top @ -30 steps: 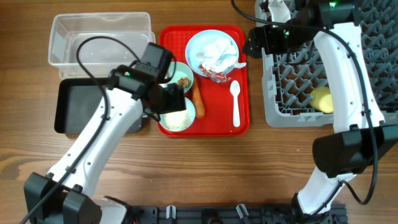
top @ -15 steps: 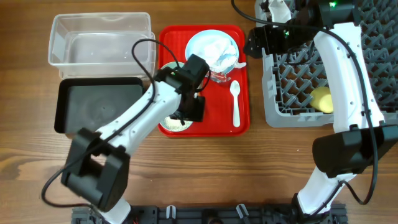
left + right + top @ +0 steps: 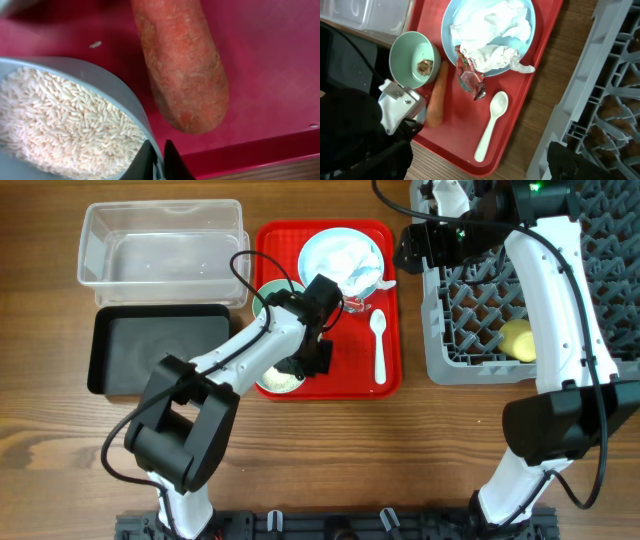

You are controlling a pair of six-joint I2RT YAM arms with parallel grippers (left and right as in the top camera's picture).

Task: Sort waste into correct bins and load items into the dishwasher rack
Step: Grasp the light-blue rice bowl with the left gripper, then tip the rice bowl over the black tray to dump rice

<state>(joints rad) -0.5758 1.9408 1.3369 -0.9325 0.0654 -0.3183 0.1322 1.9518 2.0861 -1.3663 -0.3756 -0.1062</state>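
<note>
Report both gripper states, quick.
left gripper: shut on the light blue bowl, pinching its rim.
right gripper: open, holding nothing.

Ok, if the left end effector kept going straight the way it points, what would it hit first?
The light blue bowl: the left end effector is shut on its rim. Pushed further, it would probably reach the red tray beneath, though depth is unclear.
</note>
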